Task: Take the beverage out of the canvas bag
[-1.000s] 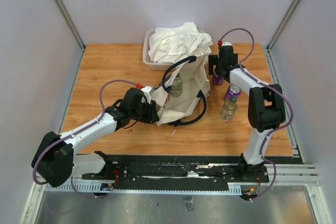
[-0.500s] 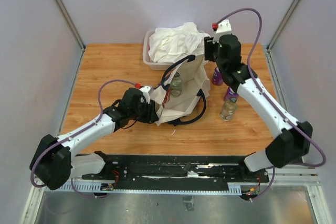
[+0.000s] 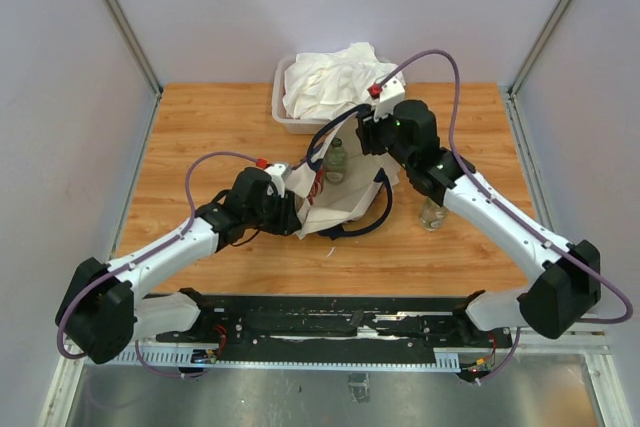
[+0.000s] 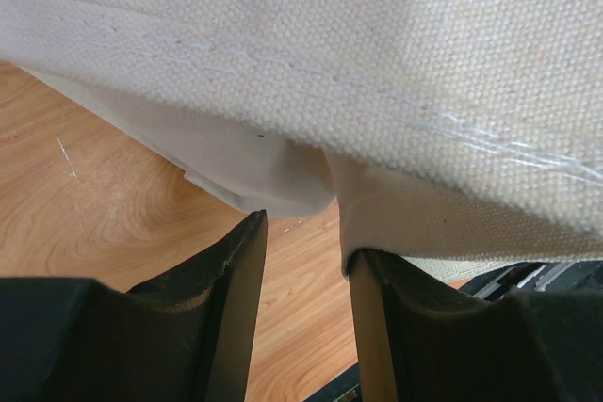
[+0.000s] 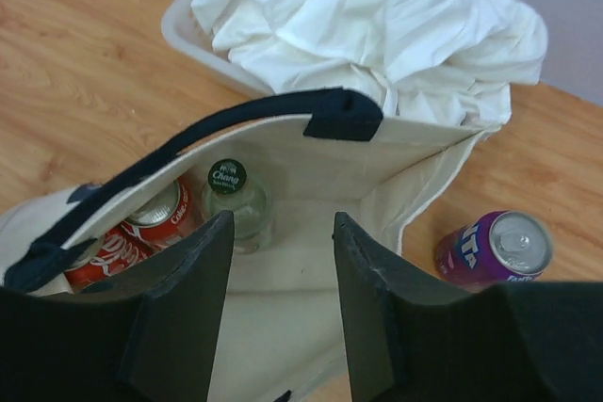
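Note:
The cream canvas bag (image 3: 350, 187) with navy handles (image 5: 217, 129) stands open at mid-table. Inside it are a glass bottle with a green cap (image 5: 231, 202) (image 3: 337, 159) and two red cola cans (image 5: 155, 216). My right gripper (image 5: 281, 218) (image 3: 372, 142) hovers above the bag's mouth, open and holding nothing, with the bottle just beyond its left finger's tip. My left gripper (image 4: 303, 237) (image 3: 292, 209) is low at the bag's near left side. Its jaws stand apart with bare wood between them, and the canvas (image 4: 377, 91) rests against the fingertips.
A clear tub (image 3: 280, 112) heaped with white cloth (image 3: 335, 82) stands right behind the bag. A purple can (image 5: 495, 249) lies on the wood to the bag's right, and a clear bottle (image 3: 434, 213) stands nearer the front right.
My right arm swung left from beside the purple can to over the bag's mouth, and its jaws narrowed. The left arm and the bag stayed put.

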`<control>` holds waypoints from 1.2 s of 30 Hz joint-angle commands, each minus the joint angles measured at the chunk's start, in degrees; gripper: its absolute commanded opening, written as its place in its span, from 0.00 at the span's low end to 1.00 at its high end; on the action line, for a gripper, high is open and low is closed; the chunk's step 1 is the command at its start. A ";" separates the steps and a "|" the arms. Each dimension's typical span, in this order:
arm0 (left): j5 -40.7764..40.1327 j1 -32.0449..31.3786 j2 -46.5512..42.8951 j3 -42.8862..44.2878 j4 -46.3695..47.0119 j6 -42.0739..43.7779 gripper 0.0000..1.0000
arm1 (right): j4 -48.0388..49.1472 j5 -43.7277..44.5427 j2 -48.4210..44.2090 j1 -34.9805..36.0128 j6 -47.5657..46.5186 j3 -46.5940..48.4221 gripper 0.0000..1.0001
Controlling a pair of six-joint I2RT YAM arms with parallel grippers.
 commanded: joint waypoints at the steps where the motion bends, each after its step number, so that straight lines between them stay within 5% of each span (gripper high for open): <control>1: -2.81 -0.19 -0.94 0.43 -1.04 0.13 0.44 | 1.36 -2.32 2.76 0.29 2.06 -1.50 0.51; 9: -3.52 -0.20 -1.63 -0.23 -0.22 -1.01 0.44 | 3.36 -6.28 11.80 0.28 4.53 -0.62 0.73; 16: -4.24 -0.19 -2.26 -0.59 -0.89 -1.37 0.44 | 7.71 -7.86 17.26 0.29 5.74 0.26 0.78; 30: -4.25 -0.19 -1.61 -0.54 -0.50 -1.66 0.44 | 13.59 -7.17 23.82 0.20 6.19 2.34 0.70; 36: -4.04 -0.20 -1.06 -0.48 -0.30 -1.66 0.44 | 13.73 -7.76 26.14 0.20 6.53 3.40 0.57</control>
